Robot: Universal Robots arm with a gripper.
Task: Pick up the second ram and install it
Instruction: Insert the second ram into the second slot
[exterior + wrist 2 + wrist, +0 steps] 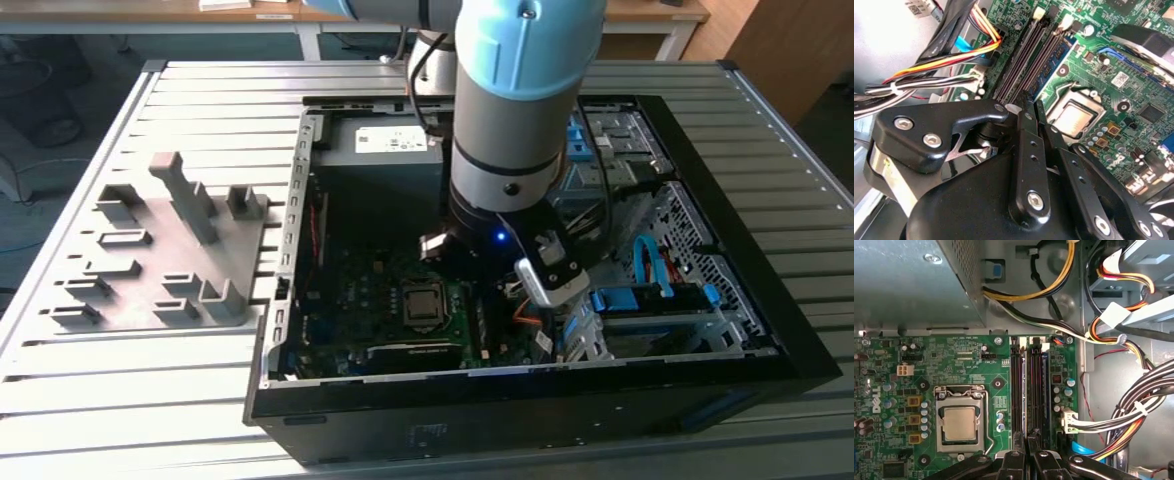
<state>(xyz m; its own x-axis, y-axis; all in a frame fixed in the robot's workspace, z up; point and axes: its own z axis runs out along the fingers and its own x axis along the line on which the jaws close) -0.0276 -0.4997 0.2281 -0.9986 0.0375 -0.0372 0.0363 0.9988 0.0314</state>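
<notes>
Left of the case, the grey holder block (160, 250) is behind you. Your gripper (1027, 437) hangs over the memory slots (1035, 390), fingers pressed nearly together. The second ram (1024, 390) seems to be the thin edge lying along the slots. You appear to be at the seating step, which calls for square, even pressure.

Jaws close together over memory slots (1026, 57); processor socket (1074, 117) beside; wire bundle (929, 75) near.
</notes>
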